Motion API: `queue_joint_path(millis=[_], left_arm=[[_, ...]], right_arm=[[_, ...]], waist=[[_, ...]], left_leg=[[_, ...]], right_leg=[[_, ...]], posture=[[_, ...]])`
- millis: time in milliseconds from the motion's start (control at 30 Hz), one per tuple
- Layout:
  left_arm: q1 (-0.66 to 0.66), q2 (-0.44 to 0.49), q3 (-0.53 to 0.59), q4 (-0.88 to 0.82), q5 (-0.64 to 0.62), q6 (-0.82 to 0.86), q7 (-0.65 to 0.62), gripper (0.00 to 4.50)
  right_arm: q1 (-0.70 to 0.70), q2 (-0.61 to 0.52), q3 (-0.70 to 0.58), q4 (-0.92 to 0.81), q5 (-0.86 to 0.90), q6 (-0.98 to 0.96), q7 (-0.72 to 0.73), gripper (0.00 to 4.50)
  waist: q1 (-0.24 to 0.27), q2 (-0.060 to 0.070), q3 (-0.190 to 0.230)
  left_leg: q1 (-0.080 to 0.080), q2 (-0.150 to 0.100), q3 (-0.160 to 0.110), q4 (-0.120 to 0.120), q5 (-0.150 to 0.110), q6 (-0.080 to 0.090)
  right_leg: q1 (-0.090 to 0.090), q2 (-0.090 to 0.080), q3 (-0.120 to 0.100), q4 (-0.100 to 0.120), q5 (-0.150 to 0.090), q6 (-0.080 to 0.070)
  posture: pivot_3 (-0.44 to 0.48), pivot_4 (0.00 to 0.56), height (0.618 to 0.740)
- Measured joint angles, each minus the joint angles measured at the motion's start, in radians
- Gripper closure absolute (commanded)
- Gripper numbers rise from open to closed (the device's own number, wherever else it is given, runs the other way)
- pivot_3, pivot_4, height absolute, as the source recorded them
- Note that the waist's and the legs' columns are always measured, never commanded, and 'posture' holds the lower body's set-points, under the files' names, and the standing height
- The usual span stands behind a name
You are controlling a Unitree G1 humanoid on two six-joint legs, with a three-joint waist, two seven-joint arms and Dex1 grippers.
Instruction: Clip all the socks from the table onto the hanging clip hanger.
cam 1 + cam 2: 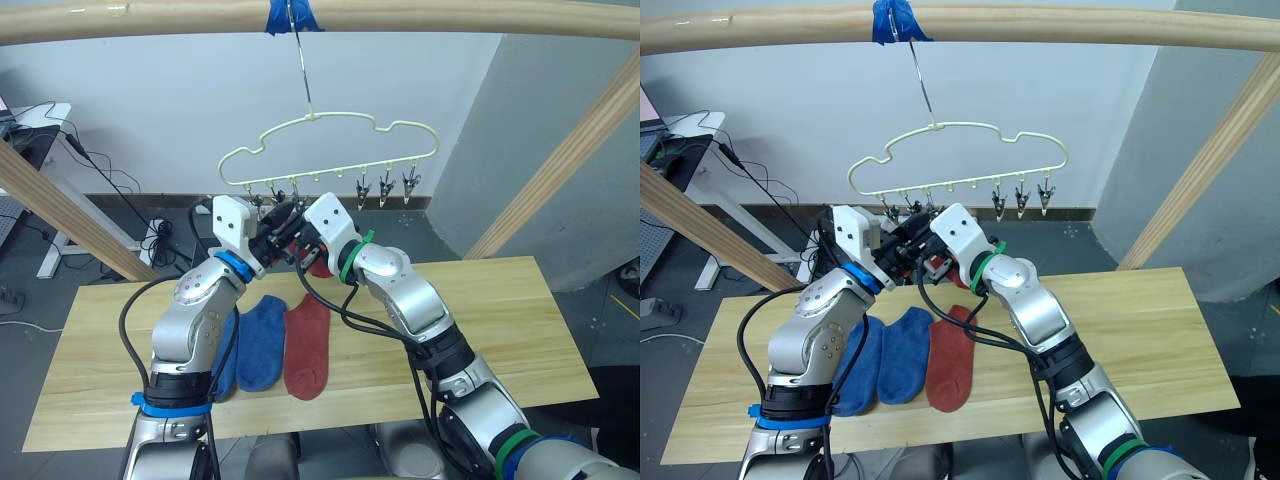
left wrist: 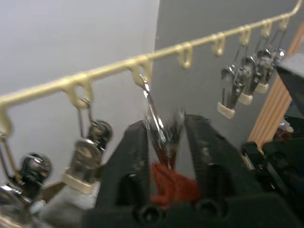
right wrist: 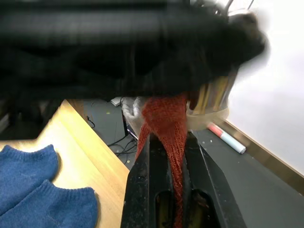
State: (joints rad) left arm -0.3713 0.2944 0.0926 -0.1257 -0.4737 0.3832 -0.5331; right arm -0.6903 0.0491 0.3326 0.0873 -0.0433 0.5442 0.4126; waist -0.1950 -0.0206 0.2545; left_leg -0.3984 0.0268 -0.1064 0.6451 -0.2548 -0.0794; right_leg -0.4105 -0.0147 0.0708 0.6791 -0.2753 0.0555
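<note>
The pale yellow-green clip hanger (image 1: 330,135) hangs by its hook from the top pole, above the table (image 1: 500,320). My two grippers meet just under its left clips. My left gripper (image 2: 164,126) is partly open around one metal clip (image 2: 159,118), its fingers on both sides of the clip's handles. My right gripper (image 3: 166,137) is shut on a rust red sock (image 3: 166,116) and holds the sock's end up at that clip. On the table lie two blue socks (image 1: 262,340) (image 1: 226,362) and another rust red sock (image 1: 306,345), side by side.
A round wooden pole frame (image 1: 420,16) spans overhead, with slanted poles at both sides and blue tape (image 1: 292,14) at the hook. Three free clips (image 1: 385,188) hang at the hanger's right end. The table's right half is bare wood.
</note>
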Motion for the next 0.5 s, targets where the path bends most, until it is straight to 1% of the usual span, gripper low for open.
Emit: queue_joint_path(millis=[33, 500], left_arm=[[0.002, 0.001, 0.000, 0.000, 0.001, 0.000, -0.002, 1.94], [0.015, 0.035, 0.007, 0.000, 0.001, 0.000, -0.012, 1.94]], right_arm=[[-0.003, 0.000, -0.001, 0.000, 0.002, -0.002, 0.000, 4.50], [-0.004, 0.003, 0.000, 0.027, 0.006, -0.029, 0.000, 4.50]], waist=[[0.000, 0.000, 0.000], [0.001, 0.000, 0.000]], left_leg=[[0.000, 0.000, 0.000, 0.000, 0.000, 0.000], [0.000, 0.000, 0.000, 0.000, 0.000, 0.000]], right_leg=[[0.000, 0.000, 0.000, 0.000, 0.000, 0.000], [0.000, 0.000, 0.000, 0.000, 0.000, 0.000]], posture=[[-0.255, 0.236, 0.730], [-0.241, 0.234, 0.730]])
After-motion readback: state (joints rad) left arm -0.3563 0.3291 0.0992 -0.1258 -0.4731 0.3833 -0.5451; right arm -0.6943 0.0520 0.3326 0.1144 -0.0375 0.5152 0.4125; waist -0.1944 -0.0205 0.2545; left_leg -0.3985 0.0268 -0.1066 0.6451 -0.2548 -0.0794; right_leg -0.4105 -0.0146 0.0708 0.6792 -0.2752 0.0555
